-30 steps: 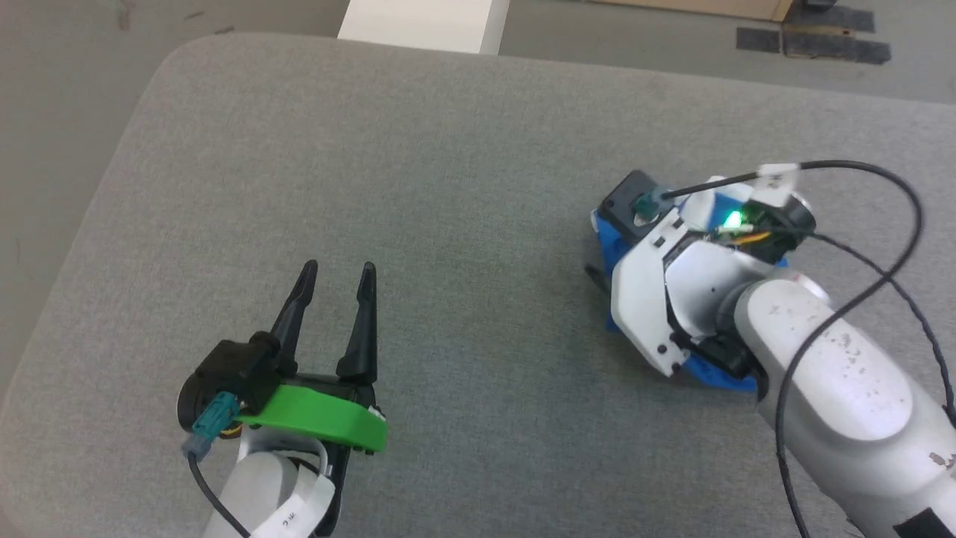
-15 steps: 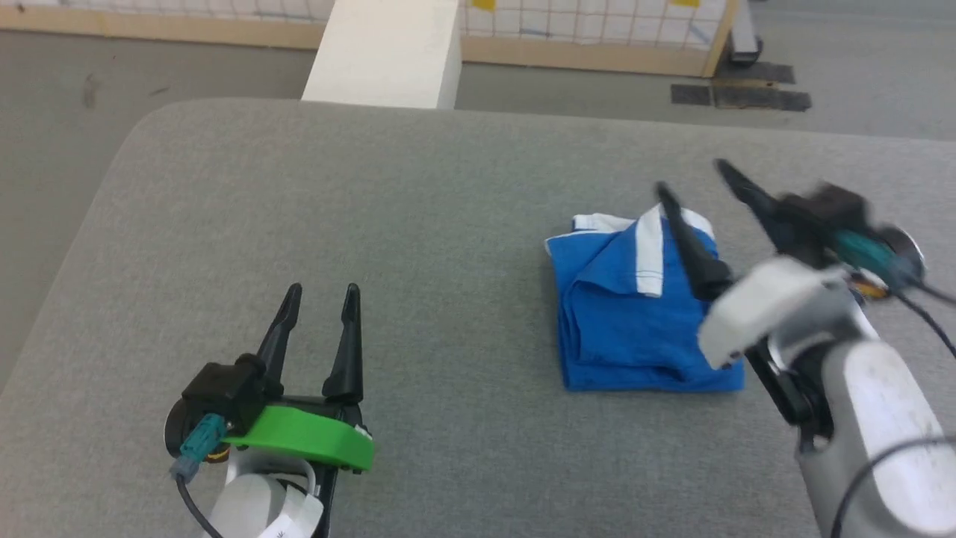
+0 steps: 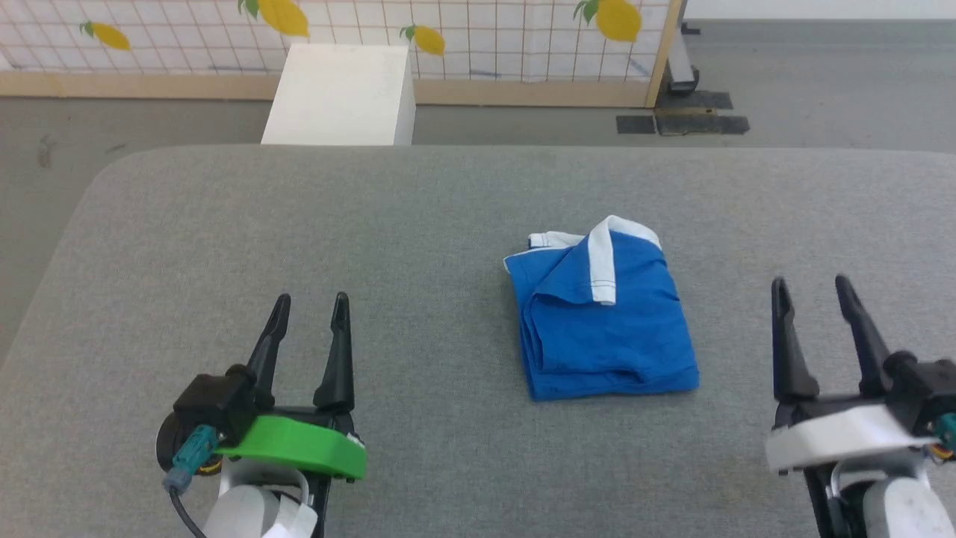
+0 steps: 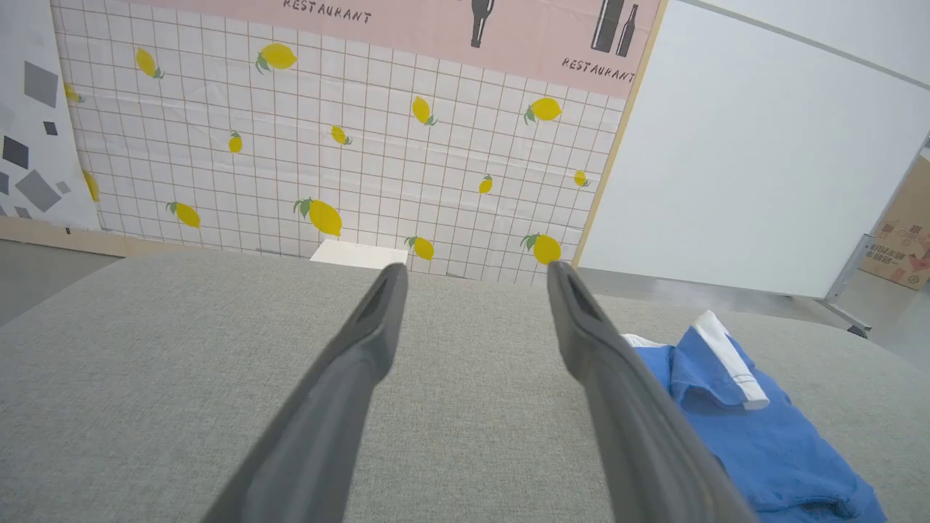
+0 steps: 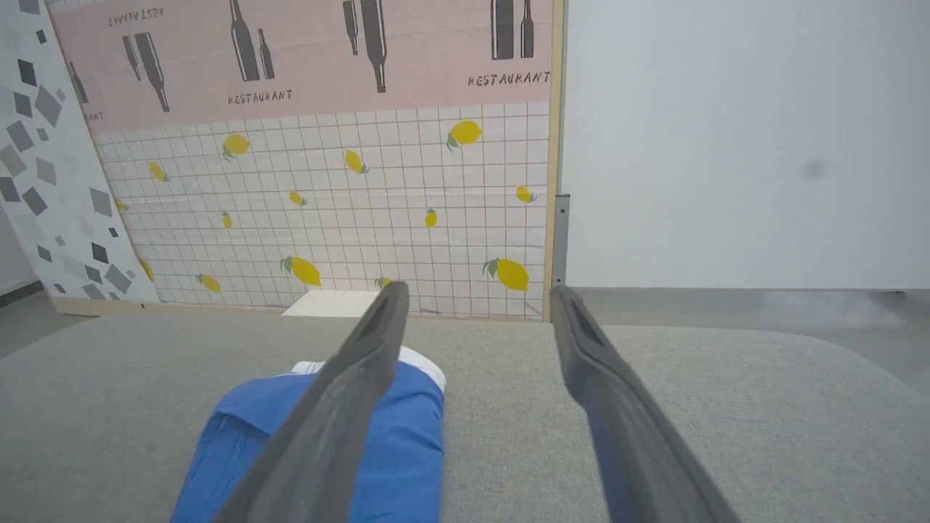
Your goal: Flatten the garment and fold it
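Bright blue soft-fabric shorts (image 3: 605, 329) lie folded into one compact bundle on the grey padded table (image 3: 373, 224), right of its middle in the head view. One white stripe runs down the top flap, and white trim edges the far corner. Two grippers hang well above the table near its front edge. The left gripper (image 3: 311, 299), on a green mount, is well apart from the shorts. The right gripper (image 3: 810, 282), on a white mount, sits off to their other side, touching nothing. Each has two long dark fingers, spread with a clear gap and nothing between them. Beyond the table stand one white box (image 3: 340, 93) and a gridded wall panel (image 3: 485, 30) showing four yellow lemons.

From the left wrist, the left gripper (image 4: 477, 267) points across bare table (image 4: 145, 363) with its two fingers parted and empty. The shorts (image 4: 755, 443) lie off to the right side of this view, partly behind one finger. The white box (image 4: 358, 254) peeks over the far edge, and one cardboard box (image 4: 904, 232) stands at far right.

From the right wrist, the right gripper (image 5: 479, 289) is likewise spread and empty. The shorts (image 5: 399, 450) lie lower left, and one finger crosses in front of them, though I cannot tell whether it touches. The table (image 5: 726, 407) runs out to the right.
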### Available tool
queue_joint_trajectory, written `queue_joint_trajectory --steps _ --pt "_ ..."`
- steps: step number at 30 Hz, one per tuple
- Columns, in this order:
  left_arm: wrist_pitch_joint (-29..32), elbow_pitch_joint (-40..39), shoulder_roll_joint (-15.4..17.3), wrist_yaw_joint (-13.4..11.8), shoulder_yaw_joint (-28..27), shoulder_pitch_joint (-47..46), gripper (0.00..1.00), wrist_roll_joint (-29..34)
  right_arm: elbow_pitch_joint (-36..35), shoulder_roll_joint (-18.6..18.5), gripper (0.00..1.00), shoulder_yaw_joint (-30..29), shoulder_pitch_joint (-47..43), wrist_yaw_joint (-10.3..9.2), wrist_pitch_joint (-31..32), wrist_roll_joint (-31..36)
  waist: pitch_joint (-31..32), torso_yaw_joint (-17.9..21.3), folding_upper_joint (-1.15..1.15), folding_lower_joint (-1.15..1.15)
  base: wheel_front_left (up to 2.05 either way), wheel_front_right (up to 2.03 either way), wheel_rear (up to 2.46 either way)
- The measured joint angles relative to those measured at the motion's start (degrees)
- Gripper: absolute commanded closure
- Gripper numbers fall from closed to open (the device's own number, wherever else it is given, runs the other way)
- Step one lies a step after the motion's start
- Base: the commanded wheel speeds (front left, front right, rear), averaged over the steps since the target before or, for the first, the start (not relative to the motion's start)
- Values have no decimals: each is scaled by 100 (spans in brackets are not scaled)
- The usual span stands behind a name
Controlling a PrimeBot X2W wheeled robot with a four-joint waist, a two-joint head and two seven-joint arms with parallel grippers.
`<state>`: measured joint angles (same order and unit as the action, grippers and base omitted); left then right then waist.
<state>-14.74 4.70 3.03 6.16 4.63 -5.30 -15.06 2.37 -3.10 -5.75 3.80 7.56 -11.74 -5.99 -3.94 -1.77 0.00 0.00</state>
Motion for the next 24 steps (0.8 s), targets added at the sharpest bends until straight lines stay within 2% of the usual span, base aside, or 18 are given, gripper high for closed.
queue_joint_trajectory --steps 12,24 --pt "0 36 0 -16 -1 403 0 107 38 11 0 167 -818 0 -189 -4 394 263 0 0 0 0 0" --pt "0 42 -1 -16 -1 444 0 111 -29 11 0 169 -855 0 -190 -1 439 344 0 0 0 0 0"
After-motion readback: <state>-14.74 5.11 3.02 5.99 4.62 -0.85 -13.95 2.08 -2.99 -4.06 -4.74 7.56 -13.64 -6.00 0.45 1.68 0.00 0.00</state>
